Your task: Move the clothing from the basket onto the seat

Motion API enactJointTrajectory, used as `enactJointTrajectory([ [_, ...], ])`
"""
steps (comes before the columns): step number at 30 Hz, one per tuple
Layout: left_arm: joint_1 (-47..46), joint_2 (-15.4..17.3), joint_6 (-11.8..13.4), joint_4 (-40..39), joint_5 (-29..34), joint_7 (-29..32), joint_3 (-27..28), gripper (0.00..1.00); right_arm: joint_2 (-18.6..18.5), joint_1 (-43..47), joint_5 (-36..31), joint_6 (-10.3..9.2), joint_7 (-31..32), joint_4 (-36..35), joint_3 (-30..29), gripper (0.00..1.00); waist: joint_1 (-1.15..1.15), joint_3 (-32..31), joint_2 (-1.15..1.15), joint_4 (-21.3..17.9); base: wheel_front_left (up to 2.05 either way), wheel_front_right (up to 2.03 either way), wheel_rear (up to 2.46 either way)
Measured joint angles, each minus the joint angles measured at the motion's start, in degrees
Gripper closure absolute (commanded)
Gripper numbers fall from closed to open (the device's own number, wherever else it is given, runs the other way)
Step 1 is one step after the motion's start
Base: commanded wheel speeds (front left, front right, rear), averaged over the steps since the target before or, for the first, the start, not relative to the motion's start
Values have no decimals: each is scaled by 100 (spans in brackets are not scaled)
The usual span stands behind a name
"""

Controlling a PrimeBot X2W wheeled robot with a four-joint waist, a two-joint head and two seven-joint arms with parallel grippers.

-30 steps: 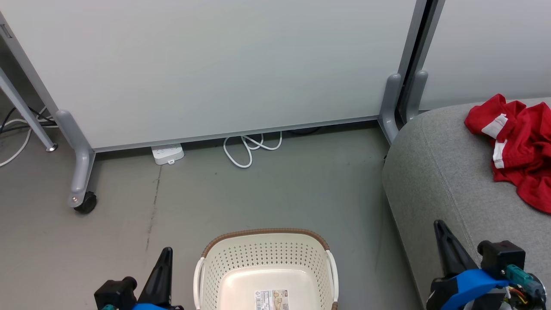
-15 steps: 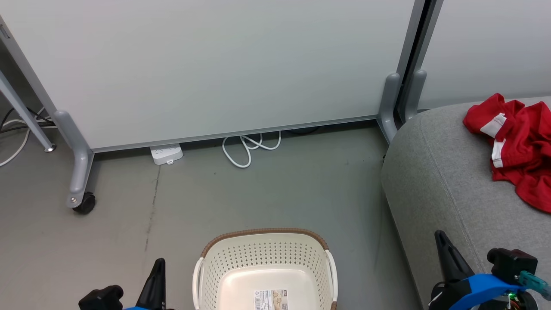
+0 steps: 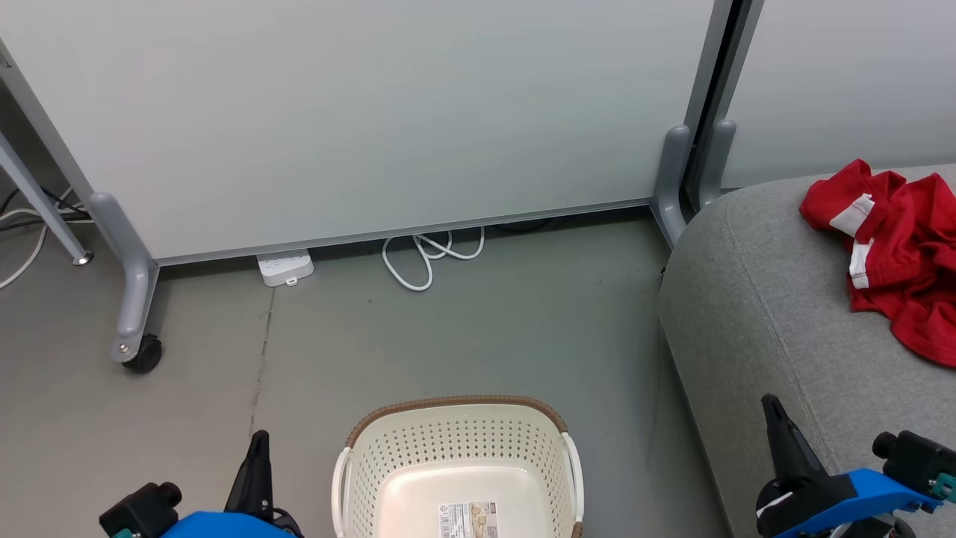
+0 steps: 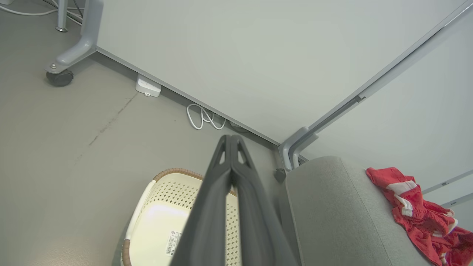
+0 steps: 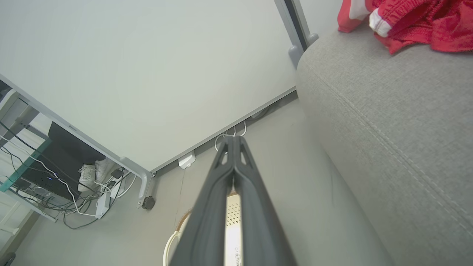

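Red clothing (image 3: 896, 254) with white trim lies crumpled on the grey seat (image 3: 762, 299) at the right; the clothing (image 4: 417, 207) also shows in the left wrist view and the clothing (image 5: 406, 18) in the right wrist view. The cream basket (image 3: 457, 471) with a brown rim stands on the floor at bottom centre, holding no fabric, a label on its bottom. My left gripper (image 3: 258, 441) is shut at the basket's left, nothing in it. My right gripper (image 3: 769, 407) is shut over the seat's front edge, holding nothing. Both fingertip pairs meet in the wrist views: left gripper (image 4: 230, 137), right gripper (image 5: 232, 138).
A wheeled white partition (image 3: 358, 112) stands behind, its caster foot (image 3: 138, 351) at the left. A white power strip (image 3: 284, 267) and coiled cable (image 3: 426, 258) lie by its base. A desk leg (image 3: 45, 209) and more cables sit at far left. Grey floor surrounds the basket.
Both grippers have kept about the same height in the head view, the left one drifting left. The head camera has shifted slightly. Clothing and basket stay put.
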Motion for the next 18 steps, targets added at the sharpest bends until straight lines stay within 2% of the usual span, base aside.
enactJointTrajectory([
  [18, -167, -82, 0, -187, -1207, 361, 300, 100, -4, -112, 1493, 0, 178, -25, -44, 100, 0, 10, 0, -42, 0, 0, 0],
])
